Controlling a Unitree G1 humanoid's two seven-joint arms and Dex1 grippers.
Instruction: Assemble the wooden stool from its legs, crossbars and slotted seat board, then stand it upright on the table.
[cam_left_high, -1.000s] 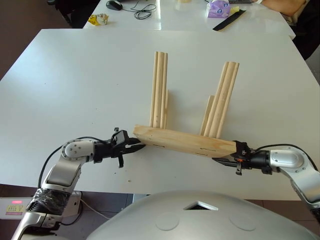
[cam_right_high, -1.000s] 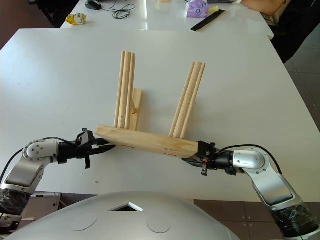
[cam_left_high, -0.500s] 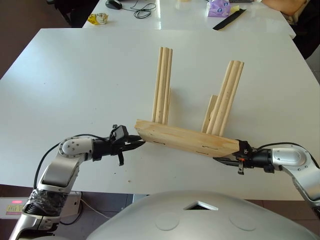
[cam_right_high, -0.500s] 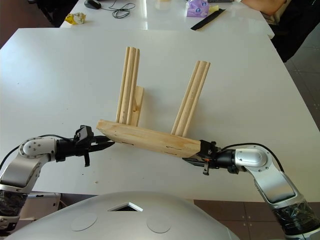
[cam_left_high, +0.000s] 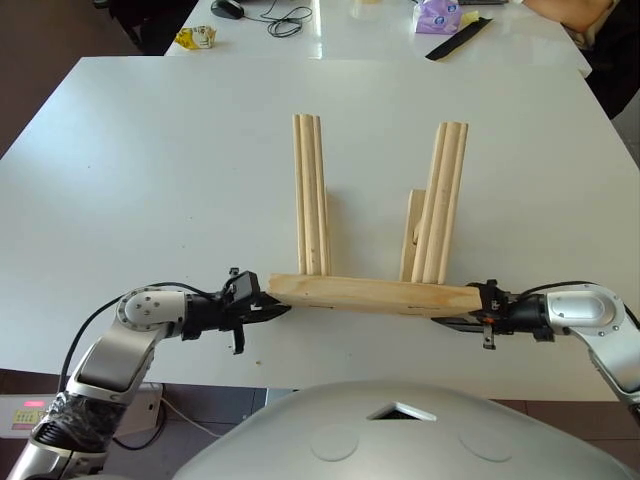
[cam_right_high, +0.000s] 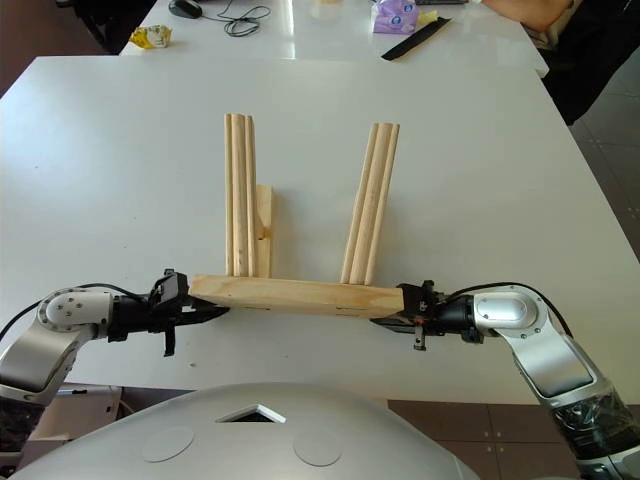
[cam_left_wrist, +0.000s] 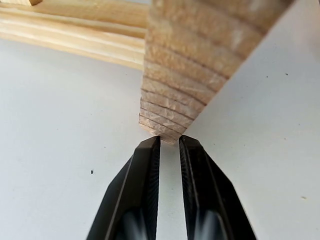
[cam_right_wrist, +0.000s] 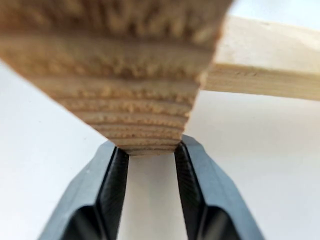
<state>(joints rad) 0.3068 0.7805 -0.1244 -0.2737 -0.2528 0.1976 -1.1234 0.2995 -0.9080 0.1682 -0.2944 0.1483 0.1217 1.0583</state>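
The wooden stool lies on its side on the white table (cam_left_high: 150, 170). Its slotted seat board (cam_left_high: 370, 295) stands on edge near the table's front, level from left to right. Two leg bundles (cam_left_high: 312, 190) (cam_left_high: 440, 200) point away from me, with a short crossbar (cam_left_high: 412, 232) beside the right one. At the board's left end my left gripper (cam_left_high: 272, 308) (cam_left_wrist: 169, 140) pinches the lower corner between nearly closed fingers. The right gripper (cam_left_high: 455, 318) (cam_right_wrist: 150, 147) is shut on the board's right end (cam_right_wrist: 115, 75), one finger on each face of its lower edge.
The table's front edge runs just below both grippers. A second table behind holds a mouse (cam_left_high: 228, 9), cables (cam_left_high: 285, 22), a yellow wrapper (cam_left_high: 197, 38), a purple packet (cam_left_high: 437, 16) and a black strip (cam_left_high: 458, 39). Wide bare tabletop lies left and right of the stool.
The stool has swung round: the seat board, slanted before with its right end nearer me, now lies level, and the legs point straight back. Both grippers moved with its ends.
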